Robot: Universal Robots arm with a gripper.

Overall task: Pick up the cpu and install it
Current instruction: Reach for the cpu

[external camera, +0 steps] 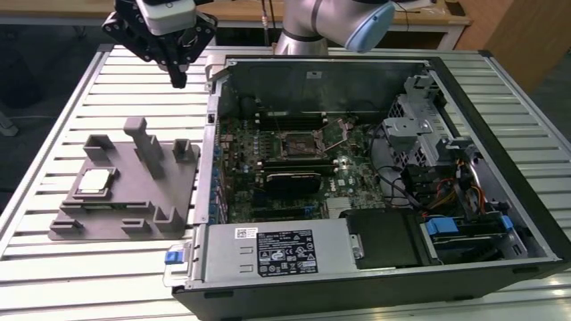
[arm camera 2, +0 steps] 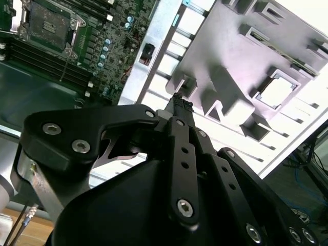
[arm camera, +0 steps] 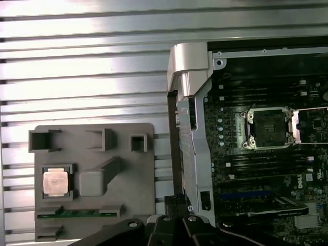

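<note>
The cpu (external camera: 95, 182) (arm camera: 55, 182) (arm camera 2: 277, 92) lies flat, silvery top up, in a square pocket of the grey fixture (external camera: 134, 214) (arm camera: 133, 174) on the slatted table. The open motherboard socket (external camera: 299, 142) (arm camera: 269, 128) (arm camera 2: 48, 23) sits inside the opened computer case, its retaining frame swung up. My gripper (external camera: 178, 81) (arm camera 2: 179, 102) (arm camera: 177, 201) hangs high above the table near the case's rear corner, well away from the cpu. Its fingertips are shut together with nothing between them.
The case's metal wall (external camera: 212, 120) (arm camera: 189, 87) rises between fixture and motherboard. The fixture carries upright posts (external camera: 143, 144) and a green memory stick (arm camera: 79, 211). Drive cages and cables (external camera: 446, 174) crowd the case at the exterior view's right.
</note>
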